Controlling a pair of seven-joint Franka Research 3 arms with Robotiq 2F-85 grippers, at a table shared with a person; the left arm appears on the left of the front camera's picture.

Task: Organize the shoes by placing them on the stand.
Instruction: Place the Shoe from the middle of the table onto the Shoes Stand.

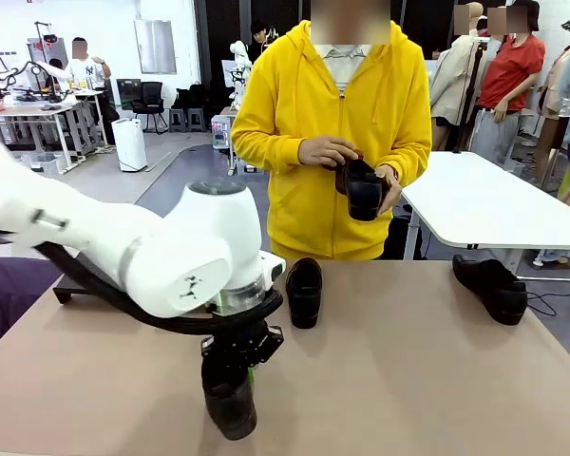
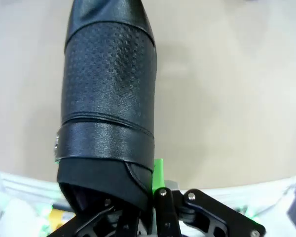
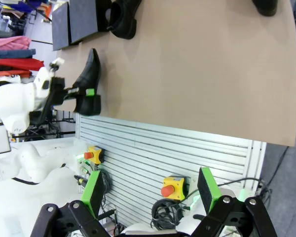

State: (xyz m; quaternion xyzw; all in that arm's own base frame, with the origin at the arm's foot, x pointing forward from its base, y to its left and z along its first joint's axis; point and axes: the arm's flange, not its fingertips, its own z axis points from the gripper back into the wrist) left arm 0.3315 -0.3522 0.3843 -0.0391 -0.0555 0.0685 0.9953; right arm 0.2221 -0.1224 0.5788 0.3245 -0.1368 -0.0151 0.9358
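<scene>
Left fingers are clamped narrow on the heel collar of a glossy black leather slip-on shoe. The toe points away from the fingers, and the shoe sits low over the plain tan tabletop at its near edge. Can't tell if the sole is touching or lifted.

Right fingers are spread wide with nothing between them, parked high and out past the tabletop edge and well apart from every shoe.

A second black slip-on shoe lies on the tabletop just beyond the left fingers, beside the dark grey flat-panel stand. Can't tell if it touches the stand. A third black shoe lies far out to the right of the left fingers, near the far edge. A fourth black shoe is in both hands of the person in a yellow hoodie, across from the fingers.

Progress looks early: no shoe is clearly on the stand. One is gripped and ready to carry over; the other three are left to do.
</scene>
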